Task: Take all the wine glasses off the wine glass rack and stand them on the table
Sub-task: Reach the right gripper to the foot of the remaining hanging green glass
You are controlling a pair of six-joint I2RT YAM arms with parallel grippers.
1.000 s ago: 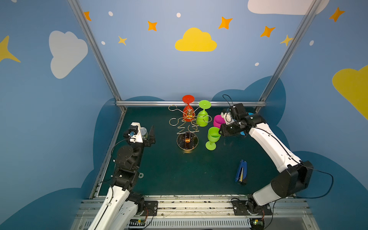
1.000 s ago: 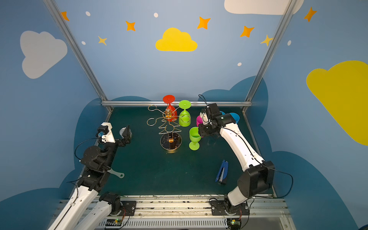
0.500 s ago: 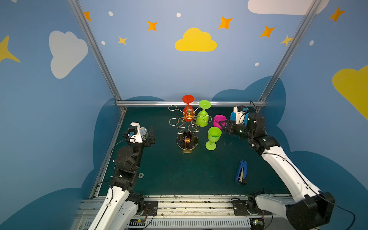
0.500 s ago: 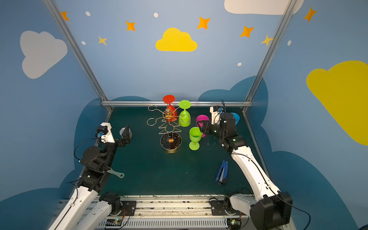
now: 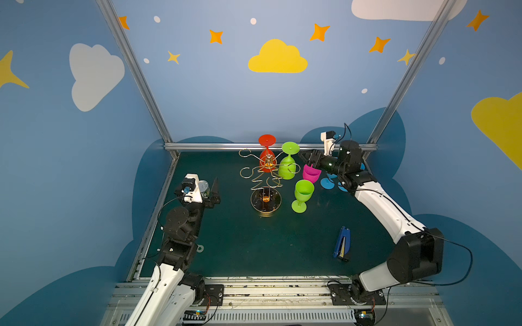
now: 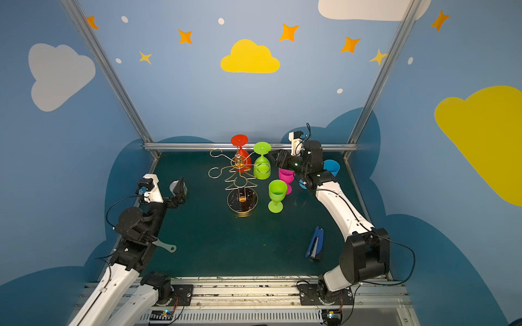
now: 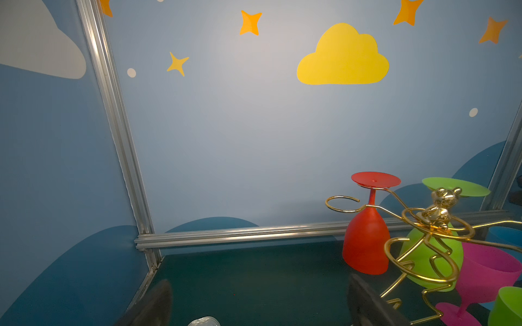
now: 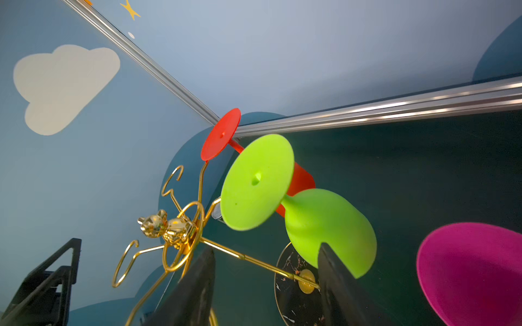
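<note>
Starting on the left, the left gripper sits low by the side wall with its jaws spread wide and nothing in them. Next comes the gold rack, standing on the green counter. Two glasses hang upside down from its curly arms at the back: the red glass and, just beside it, the hanging green glass. Another green glass and a pink glass stand on the counter to the right of the rack. The right gripper is up near the hanging green glass, with its jaws part way open and holding nothing. That glass looks like the one to take. To do it well, I think the gripper should slip its jaws around the round cup part and squeeze softly. Then it should lift a little so the flat foot comes free of the wire loop, and slide the glass out through the gap, away from the middle post. Going slowly should keep the rack from tipping and the pink glass from getting bumped.
</note>
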